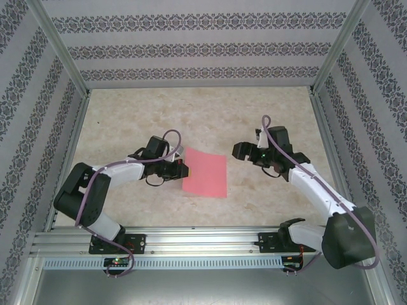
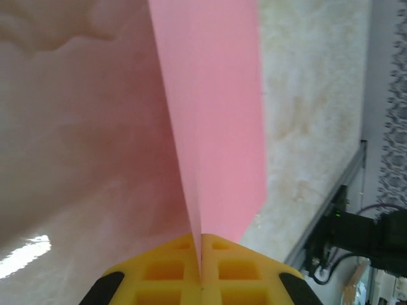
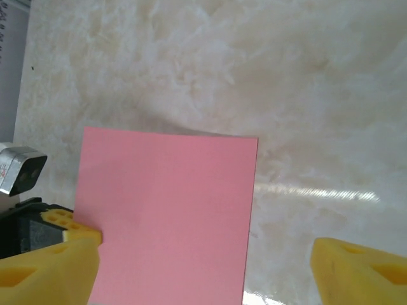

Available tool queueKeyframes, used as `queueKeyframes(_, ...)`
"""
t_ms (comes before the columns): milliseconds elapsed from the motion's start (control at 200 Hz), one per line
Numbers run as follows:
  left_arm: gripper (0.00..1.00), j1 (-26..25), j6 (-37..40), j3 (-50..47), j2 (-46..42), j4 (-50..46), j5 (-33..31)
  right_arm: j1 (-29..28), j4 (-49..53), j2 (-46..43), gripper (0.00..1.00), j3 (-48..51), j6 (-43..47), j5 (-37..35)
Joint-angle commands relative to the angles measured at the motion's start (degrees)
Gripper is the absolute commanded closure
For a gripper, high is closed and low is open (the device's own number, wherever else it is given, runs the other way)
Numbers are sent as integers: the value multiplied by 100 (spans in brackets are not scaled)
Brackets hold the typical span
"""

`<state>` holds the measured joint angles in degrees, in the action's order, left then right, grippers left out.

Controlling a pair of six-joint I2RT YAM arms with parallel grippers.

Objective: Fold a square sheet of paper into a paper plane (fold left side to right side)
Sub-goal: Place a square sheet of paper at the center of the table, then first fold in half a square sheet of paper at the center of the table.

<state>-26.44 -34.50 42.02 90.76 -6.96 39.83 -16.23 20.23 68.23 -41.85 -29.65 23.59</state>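
One square sheet of paper [image 1: 205,173] lying mid-tabletop [image 1: 127,121] | left end effector [image 1: 180,169] clamped on its left edge | right end effector [image 1: 240,151] fingers wide apart, near its right edge

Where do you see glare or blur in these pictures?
Left wrist: the pink sheet looks soft, close to the lens; a glare patch on the table, lower left. Right wrist: a glare streak on the table, the yellow fingers blurred. Top external: even light.
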Motion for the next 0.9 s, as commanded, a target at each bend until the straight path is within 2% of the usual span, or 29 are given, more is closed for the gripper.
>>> queueKeyframes(0, 100, -55, 142, 238, 170, -133, -425, -403, -1082, 460, 24, 226, -658, 167)
queueKeyframes(115, 100, -57, 117, 344, 308, -260, -664, -713, -1733, 1164, 33, 212, -978, 379)
queueKeyframes(300, 100, -46, 30, 525, 380, -398, -917, -828, -2547, 2166, 41, -48, -1415, 618)
queueKeyframes(495, 100, -20, 133, 748, 432, -588, -1045, -882, -2286, 2923, 44, -604, -1233, 543)
queueKeyframes(894, 100, 59, 380, 1137, 632, -910, -913, -882, -1489, 3488, 45, -958, -976, 82)
